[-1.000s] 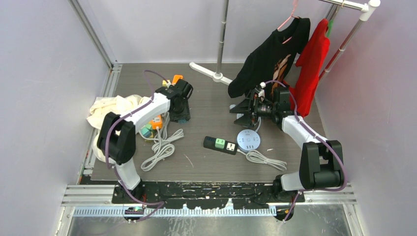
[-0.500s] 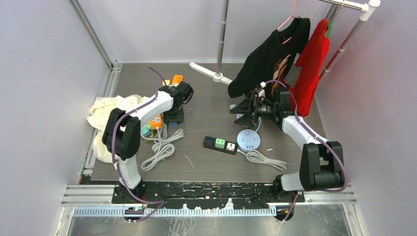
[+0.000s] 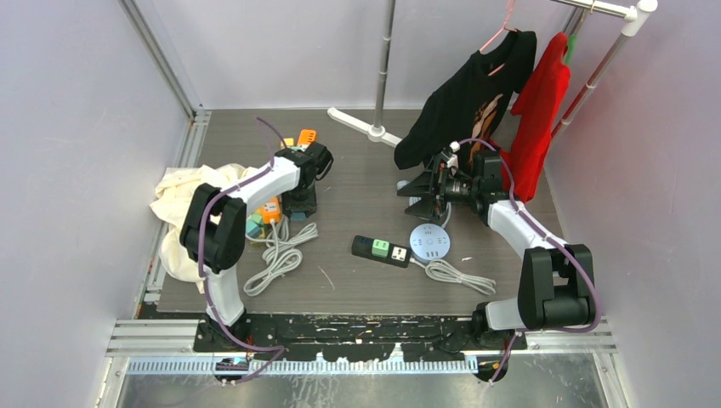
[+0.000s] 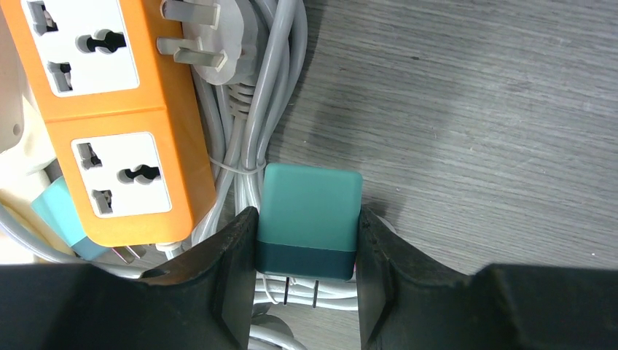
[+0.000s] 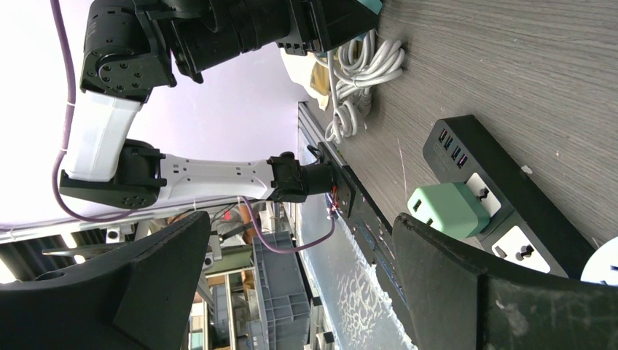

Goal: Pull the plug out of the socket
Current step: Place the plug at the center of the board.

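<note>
My left gripper (image 4: 306,248) is shut on a teal plug (image 4: 310,219), one finger on each side of it. The plug's two metal prongs are bare and hang over coiled white cable (image 4: 255,109). Just to its left lies the orange socket strip (image 4: 109,117), with both sockets in view empty. In the top view the left gripper (image 3: 299,202) hangs beside the orange strip (image 3: 270,210). My right gripper (image 3: 422,191) stands open above the table with nothing between its fingers.
A black power strip (image 3: 380,250) with a mint plug (image 5: 447,209) in it lies at mid-table, next to a round white socket hub (image 3: 429,242). A cream cloth (image 3: 191,187) lies at the left. A black shirt (image 3: 472,93) and a red one (image 3: 540,110) hang at the back right.
The left arm's elbow has swung slightly right and the wrist has shifted a little left with the teal plug still held. The right arm has not moved.
</note>
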`<action>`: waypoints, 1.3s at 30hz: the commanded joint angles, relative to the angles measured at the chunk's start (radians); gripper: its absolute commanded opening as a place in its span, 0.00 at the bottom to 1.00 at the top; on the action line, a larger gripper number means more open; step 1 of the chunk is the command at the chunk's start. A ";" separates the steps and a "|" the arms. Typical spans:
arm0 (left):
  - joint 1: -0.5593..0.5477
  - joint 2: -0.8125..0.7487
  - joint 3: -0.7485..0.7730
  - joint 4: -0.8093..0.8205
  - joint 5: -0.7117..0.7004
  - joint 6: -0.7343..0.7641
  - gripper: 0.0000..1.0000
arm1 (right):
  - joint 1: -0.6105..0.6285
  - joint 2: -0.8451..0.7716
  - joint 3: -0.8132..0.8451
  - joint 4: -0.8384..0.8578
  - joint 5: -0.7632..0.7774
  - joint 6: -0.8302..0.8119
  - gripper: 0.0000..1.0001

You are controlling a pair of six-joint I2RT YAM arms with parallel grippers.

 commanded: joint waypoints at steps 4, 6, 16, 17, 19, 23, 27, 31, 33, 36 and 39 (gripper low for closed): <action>0.027 -0.029 -0.007 0.039 0.033 -0.029 0.22 | 0.004 -0.032 0.007 0.015 -0.002 -0.021 1.00; 0.032 -0.032 -0.011 0.039 0.043 -0.028 0.23 | 0.004 -0.032 0.007 0.015 -0.004 -0.022 1.00; 0.041 -0.041 -0.032 0.055 0.076 -0.028 0.26 | 0.004 -0.035 0.006 0.013 -0.004 -0.023 1.00; 0.042 -0.041 -0.035 0.056 0.081 -0.025 0.26 | 0.004 -0.036 0.007 0.012 -0.005 -0.025 1.00; 0.043 -0.039 -0.038 0.057 0.084 -0.019 0.27 | 0.004 -0.037 0.006 0.012 -0.005 -0.026 1.00; 0.042 -0.039 -0.039 0.052 0.082 0.001 0.33 | 0.004 -0.038 0.007 0.011 -0.006 -0.029 1.00; 0.042 -0.044 -0.037 0.046 0.086 0.030 0.37 | 0.004 -0.040 0.007 0.008 -0.007 -0.035 1.00; 0.043 -0.069 -0.056 0.075 0.120 0.050 0.43 | 0.003 -0.043 0.009 -0.001 -0.007 -0.047 1.00; 0.043 -0.090 -0.068 0.095 0.133 0.060 0.46 | 0.004 -0.045 0.009 -0.004 -0.007 -0.050 1.00; 0.042 -0.107 -0.072 0.099 0.137 0.074 0.49 | 0.004 -0.045 0.010 -0.009 -0.008 -0.057 1.00; 0.042 -0.120 -0.074 0.102 0.148 0.087 0.52 | 0.004 -0.046 0.011 -0.018 -0.007 -0.067 1.00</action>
